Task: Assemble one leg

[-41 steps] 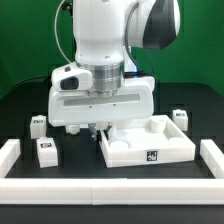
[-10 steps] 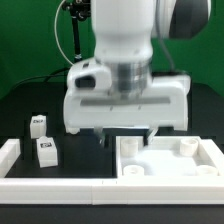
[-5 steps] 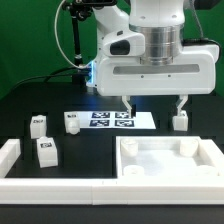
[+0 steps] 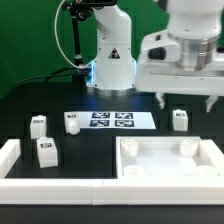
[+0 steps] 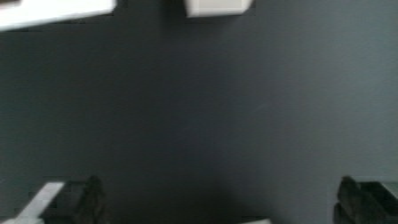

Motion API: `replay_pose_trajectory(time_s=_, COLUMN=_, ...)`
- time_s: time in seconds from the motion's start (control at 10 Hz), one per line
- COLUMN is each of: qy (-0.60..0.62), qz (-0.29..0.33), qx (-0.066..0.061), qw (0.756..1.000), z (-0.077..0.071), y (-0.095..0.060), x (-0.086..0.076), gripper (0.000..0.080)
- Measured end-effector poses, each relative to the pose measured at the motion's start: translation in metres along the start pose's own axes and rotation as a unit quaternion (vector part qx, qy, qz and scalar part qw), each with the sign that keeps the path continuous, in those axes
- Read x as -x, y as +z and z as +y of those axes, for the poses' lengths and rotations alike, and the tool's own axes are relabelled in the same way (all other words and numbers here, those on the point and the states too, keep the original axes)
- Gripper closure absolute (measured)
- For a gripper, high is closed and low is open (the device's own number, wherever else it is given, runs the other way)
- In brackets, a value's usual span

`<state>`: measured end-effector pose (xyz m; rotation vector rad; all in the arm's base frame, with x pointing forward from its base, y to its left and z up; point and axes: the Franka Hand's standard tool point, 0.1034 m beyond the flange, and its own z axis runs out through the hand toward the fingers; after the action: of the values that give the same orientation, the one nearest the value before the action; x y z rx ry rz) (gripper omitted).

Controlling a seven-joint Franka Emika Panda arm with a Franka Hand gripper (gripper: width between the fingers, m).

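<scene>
Several small white tagged legs stand on the black table: one (image 4: 180,120) at the exterior view's right, one (image 4: 72,123) beside the marker board (image 4: 110,119), and two (image 4: 38,124) (image 4: 45,151) at the left. My gripper (image 4: 186,99) hangs open and empty above the table, just over and behind the right leg. In the wrist view the gripper (image 5: 221,205) shows only dark fingers (image 5: 71,200) wide apart over bare table. A white block (image 5: 219,6) at the frame's edge may be that leg.
The large white square rimmed panel (image 4: 170,172) lies at the front right. A white barrier (image 4: 10,152) borders the table's left and front. The arm's base (image 4: 110,55) stands at the back centre with cables beside it.
The gripper has risen and moved to the exterior view's right, uncovering the marker board and the right leg. Earlier, the panel shifted right and nearer the front.
</scene>
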<state>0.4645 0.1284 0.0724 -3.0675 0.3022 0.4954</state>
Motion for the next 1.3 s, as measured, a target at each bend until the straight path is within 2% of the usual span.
replay_pose_trajectory(time_s=0.1, qy=-0.005, qz=-0.034, qx=0.008, qw=0.999, z=-0.005, y=-0.003, x=0.008, gripper=0.0151)
replay_pose_trajectory(time_s=0.4, qy=0.003, qz=-0.116, qx=0.02, qw=0.993, z=0.007, y=0.001, x=0.005, gripper=0.0151)
replay_pose_trajectory(time_s=0.5, qy=0.01, qz=-0.143, qx=0.006, qw=0.99, z=0.013, y=0.014, x=0.002, gripper=0.0151)
replay_pose_trajectory(time_s=0.6, qy=0.031, qz=-0.2, qx=-0.003, qw=0.979, z=0.017, y=0.03, x=0.013, gripper=0.0151)
replay_pose_trajectory(time_s=0.7, qy=0.04, qz=-0.247, qx=-0.01, qw=0.968, z=0.015, y=0.036, x=0.02, gripper=0.0151)
replay_pose_trajectory(time_s=0.9, qy=0.038, qz=-0.313, qx=-0.005, qw=0.949, z=0.02, y=0.029, x=0.027, gripper=0.0151)
replay_pose_trajectory(time_s=1.1, qy=0.041, qz=-0.307, qx=-0.005, qw=0.951, z=0.021, y=0.033, x=0.022, gripper=0.0151)
replay_pose_trajectory(time_s=1.2, qy=0.05, qz=-0.31, qx=-0.007, qw=0.949, z=0.019, y=0.038, x=0.024, gripper=0.0151)
replay_pose_trajectory(time_s=1.3, qy=0.061, qz=-0.323, qx=-0.01, qw=0.944, z=0.015, y=0.05, x=0.034, gripper=0.0151)
